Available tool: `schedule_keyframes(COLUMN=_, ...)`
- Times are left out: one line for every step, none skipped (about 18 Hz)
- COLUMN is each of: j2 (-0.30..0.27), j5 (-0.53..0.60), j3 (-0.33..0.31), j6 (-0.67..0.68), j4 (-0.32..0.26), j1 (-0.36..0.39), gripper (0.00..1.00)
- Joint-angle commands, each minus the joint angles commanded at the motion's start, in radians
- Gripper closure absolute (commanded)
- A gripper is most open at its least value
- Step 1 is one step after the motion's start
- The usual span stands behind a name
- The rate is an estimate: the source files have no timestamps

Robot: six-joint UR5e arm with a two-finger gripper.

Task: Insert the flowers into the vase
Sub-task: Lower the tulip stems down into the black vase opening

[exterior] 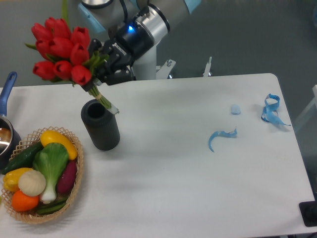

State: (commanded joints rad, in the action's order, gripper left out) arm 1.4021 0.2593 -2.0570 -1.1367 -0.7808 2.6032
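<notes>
White tabletop [188, 188] carries a wicker basket [74, 191] of vegetables at its near left, and behind it the vase [100, 125] stands upright, mouth open and empty. Farther back, the gripper [101, 68] is clenched on the flowers [60, 51], held tilted with the stem ends just above the vase's rim at its right. To seat them well, I judge the bunch should be brought upright, its stems centred over the mouth, then lowered straight.
</notes>
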Motion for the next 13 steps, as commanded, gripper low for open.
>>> schedule_keyframes(j2=-0.003, j5=-0.012, j3=-0.005, j6=0.0, j4=0.0, j1=0.0, gripper=0.95)
schedule_keyframes(j2=-0.005, j5=-0.02, j3=-0.012, j6=0.0, j4=0.0, j1=0.0, gripper=0.95)
schedule_keyframes(j2=-0.006, j5=-0.02, j3=-0.018, j6=-0.002, j4=0.0, j1=0.0, gripper=0.95)
schedule_keyframes(j2=-0.009, j5=-0.02, j3=-0.026, j6=-0.002, j4=0.0, j1=0.0, gripper=0.95)
schedule_keyframes(j2=-0.014, j5=-0.02, j3=-0.032, j6=-0.003, j4=0.0, j1=0.0, gripper=0.95)
schedule_keyframes(j2=-0.014, j5=-0.02, j3=-0.038, j6=-0.012, j4=0.0, j1=0.0, gripper=0.95)
schedule_keyframes(j2=-0.015, j5=-0.021, j3=-0.044, j6=-0.023, j4=0.0, j1=0.0, gripper=0.95)
schedule_keyframes(j2=-0.017, j5=-0.026, j3=-0.049, j6=-0.026, j4=0.0, j1=-0.002, gripper=0.95)
schedule_keyframes(j2=-0.022, j5=-0.026, j3=-0.054, j6=-0.028, j4=0.0, j1=-0.003, gripper=0.95)
schedule_keyframes(j2=-0.022, j5=-0.026, j3=-0.058, j6=-0.031, j4=0.0, j1=-0.008, gripper=0.95)
schedule_keyframes(j2=-0.019, j5=-0.026, j3=-0.06, j6=-0.043, j4=0.0, j1=-0.008, gripper=0.94)
schedule_keyframes(j2=-0.012, j5=-0.026, j3=-0.064, j6=-0.055, j4=0.0, j1=-0.011, gripper=0.94)
schedule_keyframes(j2=-0.005, j5=-0.028, j3=-0.066, j6=-0.07, j4=0.0, j1=-0.017, gripper=0.94)
